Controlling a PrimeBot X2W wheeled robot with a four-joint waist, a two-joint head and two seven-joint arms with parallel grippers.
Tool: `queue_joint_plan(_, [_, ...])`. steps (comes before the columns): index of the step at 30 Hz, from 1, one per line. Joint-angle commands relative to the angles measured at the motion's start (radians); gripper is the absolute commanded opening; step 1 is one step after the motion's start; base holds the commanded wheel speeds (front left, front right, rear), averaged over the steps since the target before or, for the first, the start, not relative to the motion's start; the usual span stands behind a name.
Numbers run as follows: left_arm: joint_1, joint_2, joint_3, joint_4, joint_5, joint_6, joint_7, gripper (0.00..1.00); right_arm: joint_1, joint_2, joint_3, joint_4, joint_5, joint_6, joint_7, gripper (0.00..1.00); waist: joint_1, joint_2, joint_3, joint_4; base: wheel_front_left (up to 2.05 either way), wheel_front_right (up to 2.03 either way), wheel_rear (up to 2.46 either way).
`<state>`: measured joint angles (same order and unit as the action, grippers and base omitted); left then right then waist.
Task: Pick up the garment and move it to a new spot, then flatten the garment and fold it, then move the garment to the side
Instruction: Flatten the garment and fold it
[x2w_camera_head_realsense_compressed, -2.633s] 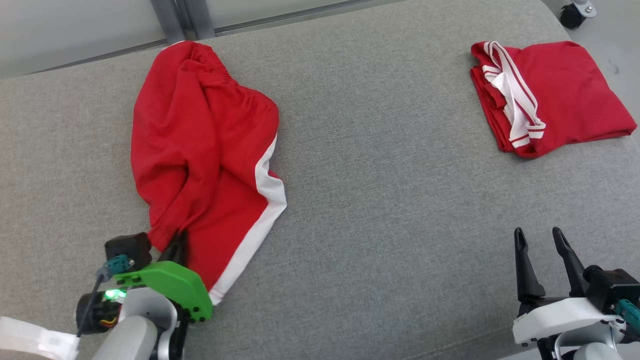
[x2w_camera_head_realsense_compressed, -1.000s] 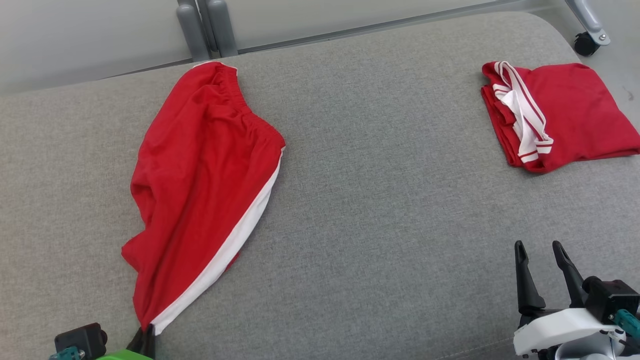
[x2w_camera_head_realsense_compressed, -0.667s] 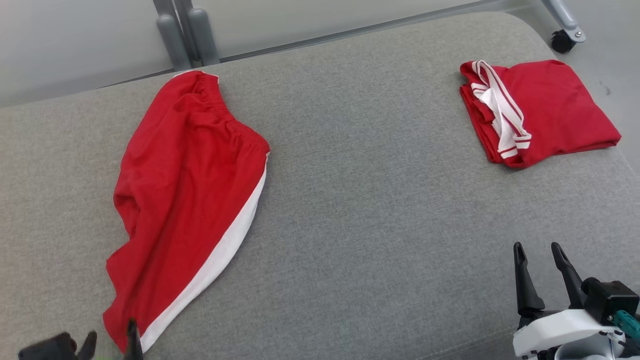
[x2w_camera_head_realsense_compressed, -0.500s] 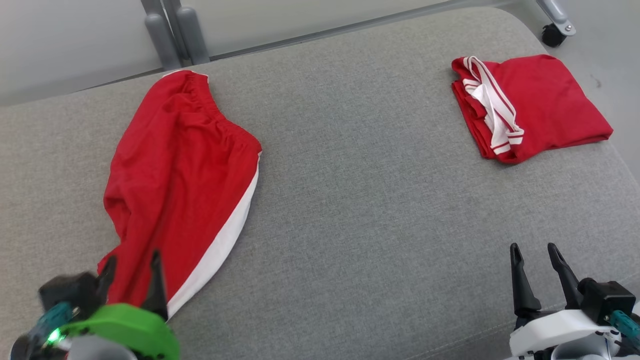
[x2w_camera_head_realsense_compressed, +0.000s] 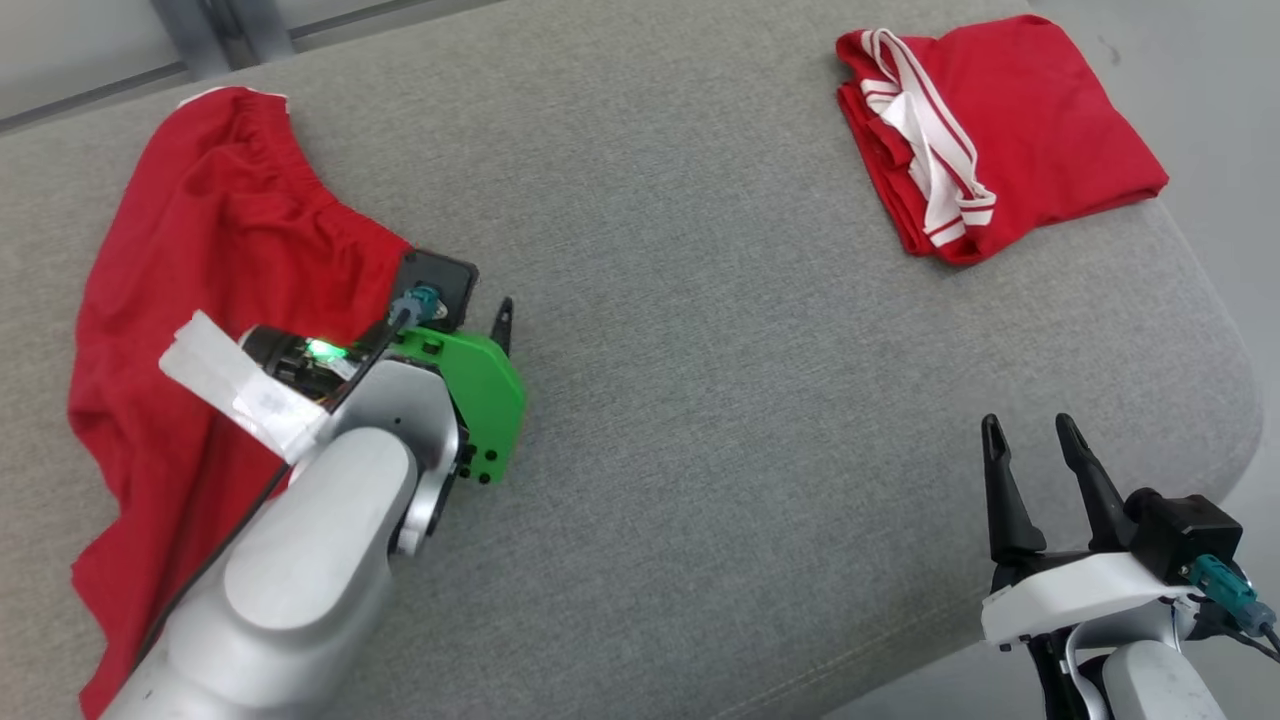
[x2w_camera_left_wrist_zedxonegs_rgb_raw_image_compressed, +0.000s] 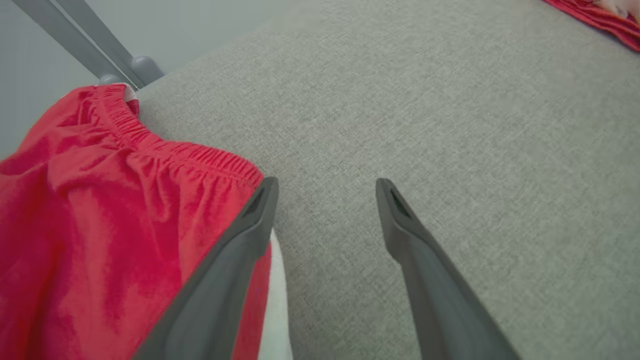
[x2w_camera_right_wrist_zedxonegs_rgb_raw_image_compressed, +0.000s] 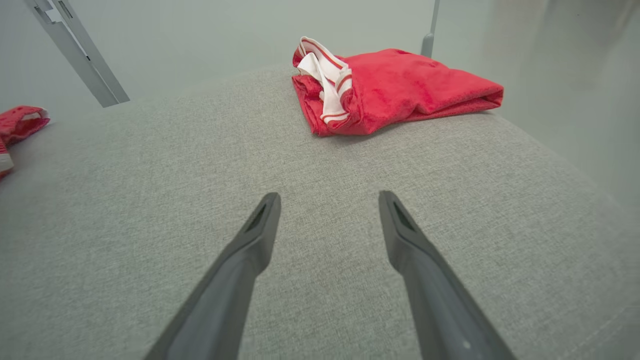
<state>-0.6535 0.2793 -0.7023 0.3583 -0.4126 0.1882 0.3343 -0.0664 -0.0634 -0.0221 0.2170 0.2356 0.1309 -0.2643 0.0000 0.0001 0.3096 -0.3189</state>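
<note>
The grey padded bench (x2w_camera_head_realsense_compressed: 700, 350) carries the red shorts (x2w_camera_head_realsense_compressed: 200, 250), lying loosely spread at its left end, and a red folded garment (x2w_camera_head_realsense_compressed: 1030, 130) at the far right. The left claw (x2w_camera_left_wrist_zedxonegs_rgb_raw_image_compressed: 325, 187) is spread at the shorts' waistband corner, one finger over cloth and the other over bare bench. The right claw (x2w_camera_head_realsense_compressed: 1028, 428) is spread and empty near the front edge.
</note>
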Motion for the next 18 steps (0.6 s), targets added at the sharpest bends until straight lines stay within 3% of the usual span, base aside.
queue_joint_plan(1, [-0.037, 0.009, -0.003, 0.054, 0.026, -0.006, 0.002, 1.0, -0.004, 0.004, -0.006, 0.002, 0.005, 0.0, 0.0, 1.0, 0.0, -0.0001, 0.035, -0.056, 0.0, 0.0, 0.0])
queue_joint_plan(7, [-0.081, 0.027, 0.013, 0.201, 0.012, -0.017, -0.023, 1.0, 0.022, 0.008, -0.021, 0.014, 0.0, 0.0, 0.0, 1.0, 0.0, -0.0001, 0.009, -0.066, 0.0, 0.0, 0.0])
queue_joint_plan(18, [-0.054, 0.031, 0.033, 0.248, -0.016, -0.013, -0.071, 1.0, 0.034, 0.01, -0.028, 0.012, -0.01, 0.0, 0.0, 1.0, 0.0, -0.0001, -0.037, -0.038, 0.0, 0.0, 0.0])
